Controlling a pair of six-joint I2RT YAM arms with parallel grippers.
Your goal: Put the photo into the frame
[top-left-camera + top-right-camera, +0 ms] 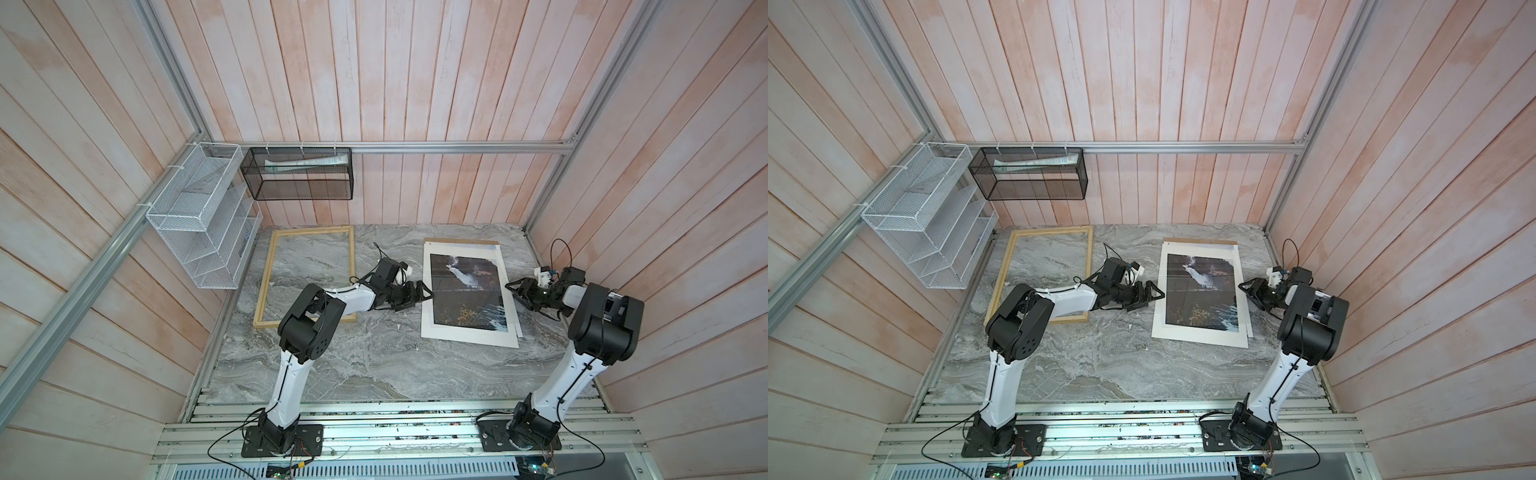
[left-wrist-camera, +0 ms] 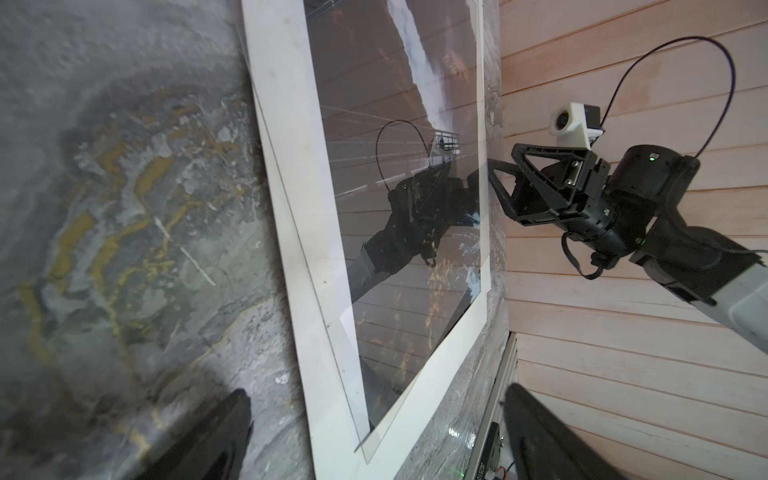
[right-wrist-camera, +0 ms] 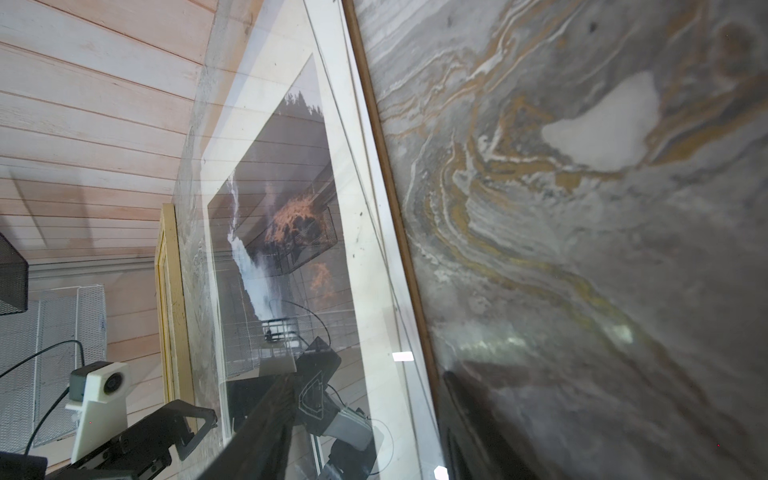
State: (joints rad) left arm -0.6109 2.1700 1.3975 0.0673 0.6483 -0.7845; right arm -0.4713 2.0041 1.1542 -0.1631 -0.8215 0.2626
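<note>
- Left end effector (image 1: 417, 300) is wide open beside the photo (image 1: 467, 291). And the right end effector (image 1: 512, 293)?
- Half open at its other edge. The frame (image 1: 311, 230) lies apart, left on the table (image 1: 374, 365); the left arm (image 1: 349, 299) hides one corner.

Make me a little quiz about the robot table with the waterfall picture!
1. Fill in: the thin board peeking out past the photo's far edge is ____ in colour.
2. Which hand is closer to the frame: A) left, B) right?
3. True or false: the photo already lies inside the frame.

Key:
1. Brown.
2. A, the left hand.
3. False. The photo lies apart from the frame, to its right in both top views.
</note>
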